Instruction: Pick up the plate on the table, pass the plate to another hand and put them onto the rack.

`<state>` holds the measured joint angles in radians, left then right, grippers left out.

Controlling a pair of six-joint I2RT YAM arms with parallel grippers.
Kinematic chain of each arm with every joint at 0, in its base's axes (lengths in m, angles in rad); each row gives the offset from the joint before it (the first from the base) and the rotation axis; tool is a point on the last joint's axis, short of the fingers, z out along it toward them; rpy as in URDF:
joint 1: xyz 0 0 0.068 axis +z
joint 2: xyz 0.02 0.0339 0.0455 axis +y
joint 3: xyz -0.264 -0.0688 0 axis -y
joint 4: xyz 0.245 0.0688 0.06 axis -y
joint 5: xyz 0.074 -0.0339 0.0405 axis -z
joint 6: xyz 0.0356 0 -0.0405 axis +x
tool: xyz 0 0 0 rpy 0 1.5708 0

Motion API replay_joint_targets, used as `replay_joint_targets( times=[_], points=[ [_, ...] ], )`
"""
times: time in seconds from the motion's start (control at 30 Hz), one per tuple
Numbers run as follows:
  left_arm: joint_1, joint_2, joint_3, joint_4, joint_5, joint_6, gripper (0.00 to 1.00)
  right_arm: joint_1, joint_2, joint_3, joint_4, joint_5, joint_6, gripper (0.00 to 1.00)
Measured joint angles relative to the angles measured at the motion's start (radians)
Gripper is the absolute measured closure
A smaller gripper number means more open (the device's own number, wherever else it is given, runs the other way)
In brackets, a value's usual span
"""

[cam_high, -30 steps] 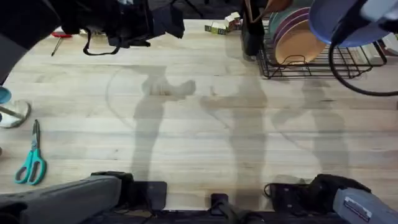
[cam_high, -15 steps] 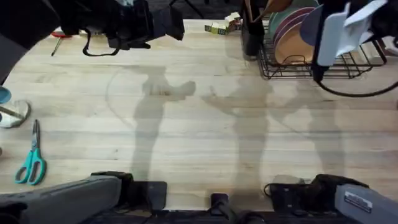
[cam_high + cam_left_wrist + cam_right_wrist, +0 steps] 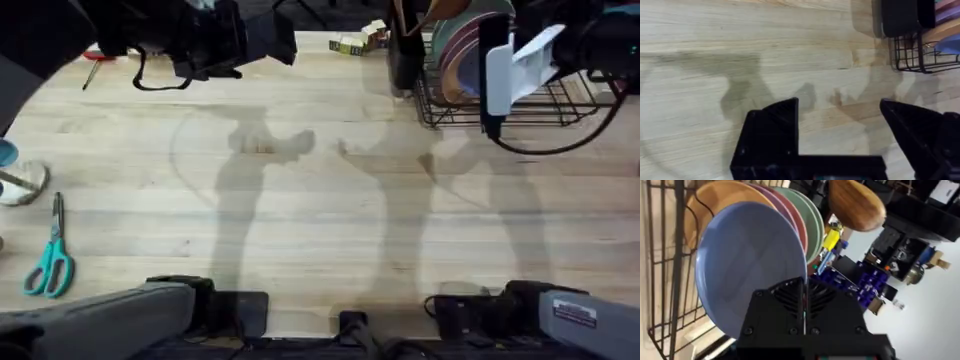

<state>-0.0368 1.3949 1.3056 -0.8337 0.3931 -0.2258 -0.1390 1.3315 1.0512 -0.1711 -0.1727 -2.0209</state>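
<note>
The light-blue plate (image 3: 747,262) stands on edge, and my right gripper (image 3: 803,294) is shut on its rim. It hangs within the black wire rack (image 3: 662,275), just in front of an orange plate (image 3: 720,195), a purple one and a teal one. I cannot tell whether its lower edge rests on the wires. From overhead, the right arm (image 3: 510,65) reaches over the rack (image 3: 545,110) at the table's far right. My left gripper (image 3: 840,120) is open and empty above the bare table (image 3: 740,45), and the overhead view shows it left of centre near the back edge.
Teal scissors (image 3: 50,260) lie near the left edge, with a small round dish (image 3: 18,180) behind them. A red tool (image 3: 97,57) and small blocks (image 3: 355,42) sit at the back. A black utensil holder (image 3: 405,50) with a wooden spoon (image 3: 855,205) stands left of the rack.
The right arm has swung left and down over the rack, turning the plate from flat-on to upright beside the other plates. The left arm has stayed still.
</note>
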Motion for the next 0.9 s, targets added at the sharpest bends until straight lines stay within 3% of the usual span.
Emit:
replay_joint_targets(
  times=[0.47,0.67,0.73,0.9],
  points=[
    [0.000,0.000,0.000,0.000,0.000,0.000,0.006,0.000,0.080,0.000,-0.035,-0.006,-0.004,0.951],
    [0.000,0.000,0.000,0.000,0.000,0.000,0.006,0.000,0.080,0.000,-0.061,-0.014,-0.007,0.090],
    [0.000,0.000,0.000,0.000,0.000,0.000,0.006,0.000,0.080,0.000,-0.069,-0.015,-0.010,0.012],
    [0.000,0.000,0.000,0.000,0.000,0.000,0.007,0.000,0.079,0.000,-0.089,-0.015,-0.010,0.010]
  ],
)
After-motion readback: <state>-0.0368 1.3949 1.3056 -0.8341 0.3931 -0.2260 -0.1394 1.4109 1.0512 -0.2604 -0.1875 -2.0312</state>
